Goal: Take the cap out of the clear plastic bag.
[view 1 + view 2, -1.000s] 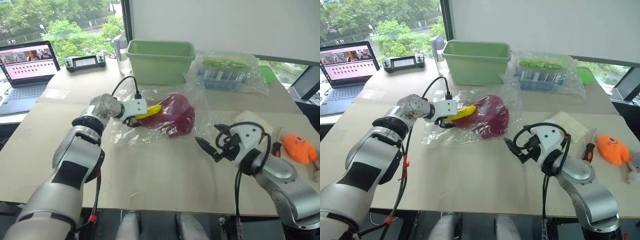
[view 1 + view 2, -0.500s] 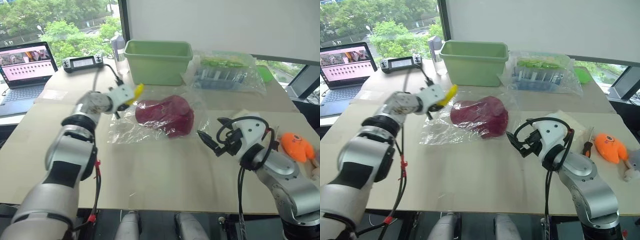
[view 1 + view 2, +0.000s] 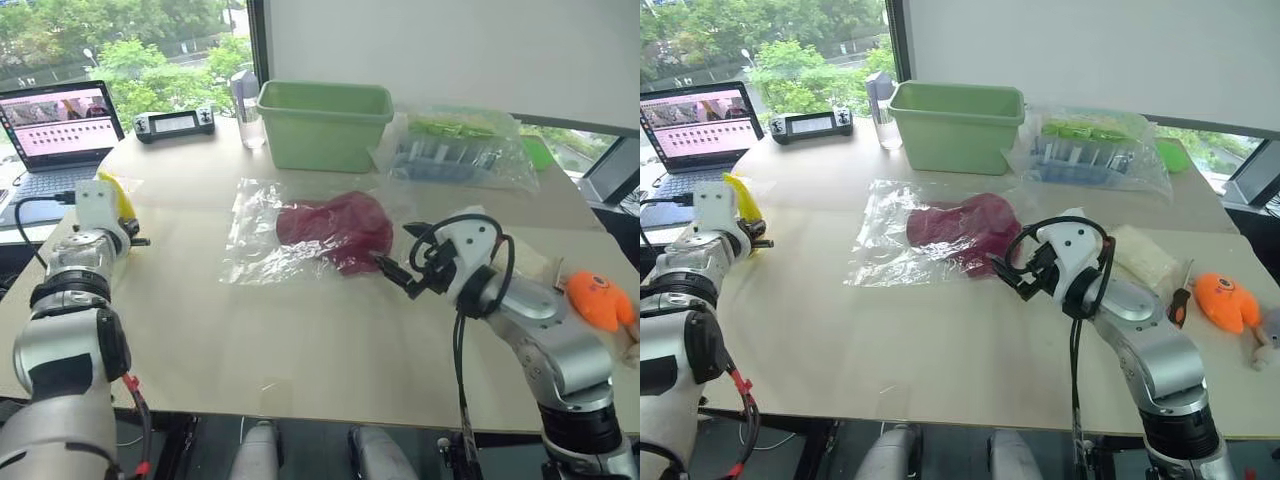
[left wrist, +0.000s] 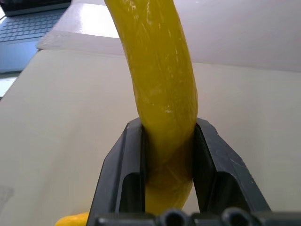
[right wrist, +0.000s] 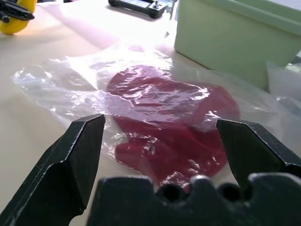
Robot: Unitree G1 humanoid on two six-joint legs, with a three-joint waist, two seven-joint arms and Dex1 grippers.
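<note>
So the right pincer [image 5: 160, 155] is being held spread wide, empty, just off the near-right edge of the bag [image 3: 262, 232], aimed level at it. Compared with a second ago it's being eased a bit closer to the plastic, from a spot that was well short of it.

The bigger change is on the other side. A yellow banana [image 4: 160, 84] is being pinched by the left pincer [image 4: 167, 155], the black fingers [image 4: 127, 169] pressed onto its lower part. A second ago that banana was being gripped right at the bag's left end, against the cap [image 3: 335, 228]; now it's being carried well away to the left side of the bench [image 3: 300, 340], near the laptop [image 3: 55, 125].

The cap is still being kept inside the bag, lying flat mid-bench under the crinkly film, with the bag's left half now looking flat and empty.

What that probably means: the one extra thing is being cleared out, so only the cap is left to be pulled. The task itself isn't done yet, and the banana likely needs to be set down before the left arm is of any use again.

Farther back, a green tub [image 3: 322, 122] is being left untouched.
</note>
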